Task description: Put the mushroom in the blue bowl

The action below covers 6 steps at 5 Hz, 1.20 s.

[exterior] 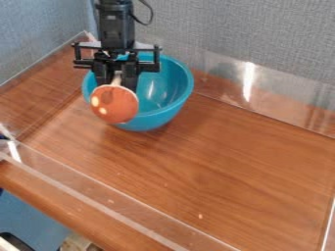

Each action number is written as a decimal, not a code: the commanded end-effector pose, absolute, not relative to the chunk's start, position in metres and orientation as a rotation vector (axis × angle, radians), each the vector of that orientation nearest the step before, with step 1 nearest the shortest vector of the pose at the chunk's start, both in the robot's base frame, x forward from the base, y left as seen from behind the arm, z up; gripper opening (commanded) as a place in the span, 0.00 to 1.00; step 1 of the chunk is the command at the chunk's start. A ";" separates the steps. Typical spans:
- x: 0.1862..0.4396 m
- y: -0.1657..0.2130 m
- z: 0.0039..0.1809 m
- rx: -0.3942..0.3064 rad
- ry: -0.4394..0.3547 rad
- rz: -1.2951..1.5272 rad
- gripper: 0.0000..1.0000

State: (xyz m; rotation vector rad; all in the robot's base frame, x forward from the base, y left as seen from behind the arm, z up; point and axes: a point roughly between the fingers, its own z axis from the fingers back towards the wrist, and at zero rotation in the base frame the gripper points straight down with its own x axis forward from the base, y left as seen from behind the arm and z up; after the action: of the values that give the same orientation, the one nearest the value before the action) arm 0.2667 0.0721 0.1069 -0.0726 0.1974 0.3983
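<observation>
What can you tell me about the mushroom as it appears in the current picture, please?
The mushroom shows mainly its round orange-brown cap, dotted with a few pale spots and smooth-looking, like a toy. The cap faces the camera, tilted forward and down, in front of the near left part of the blue bowl. The gripper is closed on it from above, at the stem end; the stem itself is mostly hidden. Whether the cap touches the bowl cannot be told from this view.
</observation>
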 end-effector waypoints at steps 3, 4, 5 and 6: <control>0.272 0.083 0.121 -0.073 0.130 0.395 0.00; 0.272 0.084 0.123 -0.075 0.124 0.387 0.00; 0.271 0.086 0.121 -0.073 0.126 0.391 1.00; 0.271 0.088 0.119 -0.073 0.124 0.390 0.00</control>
State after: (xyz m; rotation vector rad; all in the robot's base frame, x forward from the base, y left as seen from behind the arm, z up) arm 0.2668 0.0811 0.1064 -0.0817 0.1766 0.3738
